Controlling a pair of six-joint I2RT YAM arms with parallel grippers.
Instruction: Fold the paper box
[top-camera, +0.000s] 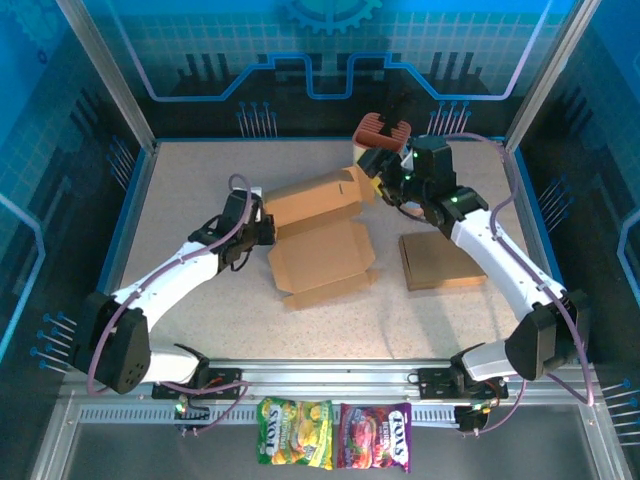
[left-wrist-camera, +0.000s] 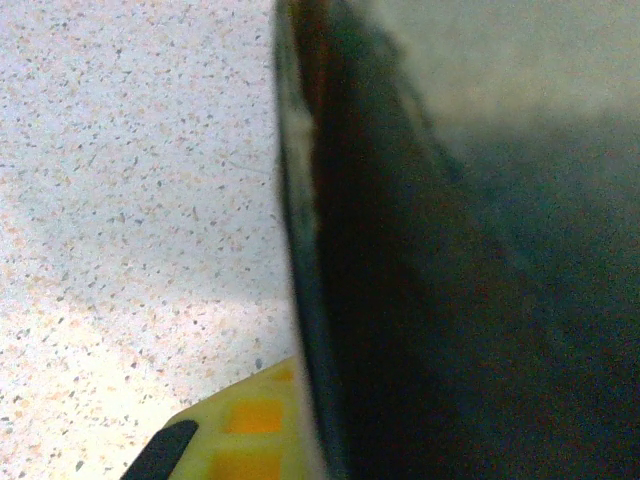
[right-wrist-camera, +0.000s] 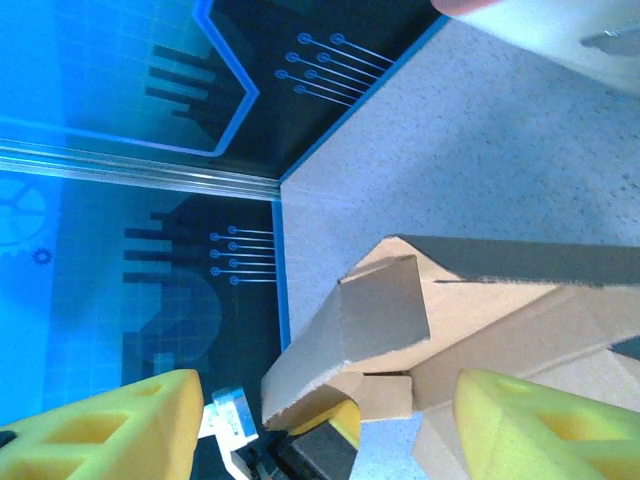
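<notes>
The brown cardboard paper box (top-camera: 320, 255) lies half-folded mid-way across the speckled table (top-camera: 200, 180), one part raised, its flap flat. The left gripper (top-camera: 258, 215) is closed at the box's left end; whether it pinches the cardboard I cannot tell. The right gripper (top-camera: 383, 178) stands wide, its yellow fingers (right-wrist-camera: 110, 430) flanking the box's right end.

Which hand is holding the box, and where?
The left hand appears to pinch the paper box at its left end; the right hand is open at its right end, gripping nothing.
</notes>
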